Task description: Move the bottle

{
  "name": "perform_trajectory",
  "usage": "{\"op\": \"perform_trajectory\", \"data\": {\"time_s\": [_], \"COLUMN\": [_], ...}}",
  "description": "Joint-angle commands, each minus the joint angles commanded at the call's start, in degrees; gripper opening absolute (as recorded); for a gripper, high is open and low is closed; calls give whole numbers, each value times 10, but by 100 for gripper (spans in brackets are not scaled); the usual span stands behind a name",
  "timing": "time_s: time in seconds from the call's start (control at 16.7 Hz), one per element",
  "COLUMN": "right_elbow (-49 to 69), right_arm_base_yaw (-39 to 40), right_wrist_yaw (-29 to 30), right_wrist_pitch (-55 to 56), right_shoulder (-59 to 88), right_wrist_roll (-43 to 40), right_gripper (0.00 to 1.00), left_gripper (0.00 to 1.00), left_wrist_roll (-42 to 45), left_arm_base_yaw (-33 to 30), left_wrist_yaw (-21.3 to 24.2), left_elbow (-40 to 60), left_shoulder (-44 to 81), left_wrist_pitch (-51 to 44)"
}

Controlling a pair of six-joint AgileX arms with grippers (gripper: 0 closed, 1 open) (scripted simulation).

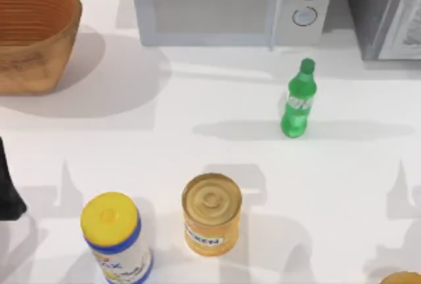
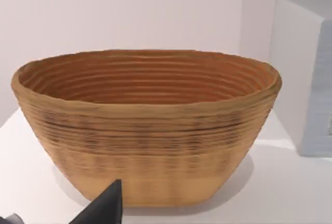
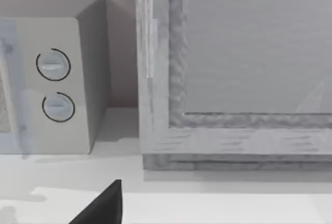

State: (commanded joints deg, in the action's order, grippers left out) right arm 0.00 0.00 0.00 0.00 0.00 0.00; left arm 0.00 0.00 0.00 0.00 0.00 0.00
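Note:
The bottle point(image 1: 299, 100) is slim and green, with a green cap and a pale label band. It stands upright on the white table, right of centre and just in front of the microwave point(image 1: 230, 4). My left arm point(image 1: 8, 189) is parked at the table's left edge, far from the bottle. A dark part of the left gripper point(image 2: 104, 207) shows in the left wrist view, facing the wicker basket point(image 2: 145, 125). In the right wrist view a dark part of the right gripper point(image 3: 104, 204) faces the microwave point(image 3: 52, 84) and a grey appliance point(image 3: 233, 79). Nothing is held.
A wicker basket point(image 1: 33, 34) stands at the back left. Near the front sit a golden tin can point(image 1: 210, 213) and, to its left, a yellow-lidded blue-and-white canister point(image 1: 115, 235). A grey appliance point(image 1: 388, 8) fills the back right corner. An orange-brown object point(image 1: 401, 277) peeks in at the front right.

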Motion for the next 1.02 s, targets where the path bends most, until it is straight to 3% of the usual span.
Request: {"op": "perform_trajectory", "data": {"time_s": [0.24, 0.48, 1.02], "right_elbow": [0, 0, 0], "right_arm_base_yaw": [0, 0, 0], "right_wrist_yaw": [0, 0, 0], "right_wrist_pitch": [0, 0, 0], "right_shoulder": [0, 0, 0], "right_wrist_roll": [0, 0, 0], "right_gripper": [100, 100, 100], "left_gripper": [100, 100, 100], "left_wrist_roll": [1, 9, 13], "left_arm_base_yaw": [-12, -69, -254], "left_wrist_yaw": [3, 11, 17], "left_elbow": [7, 51, 267], "left_shoulder": [18, 127, 639], "left_wrist_pitch": [5, 38, 213]}}
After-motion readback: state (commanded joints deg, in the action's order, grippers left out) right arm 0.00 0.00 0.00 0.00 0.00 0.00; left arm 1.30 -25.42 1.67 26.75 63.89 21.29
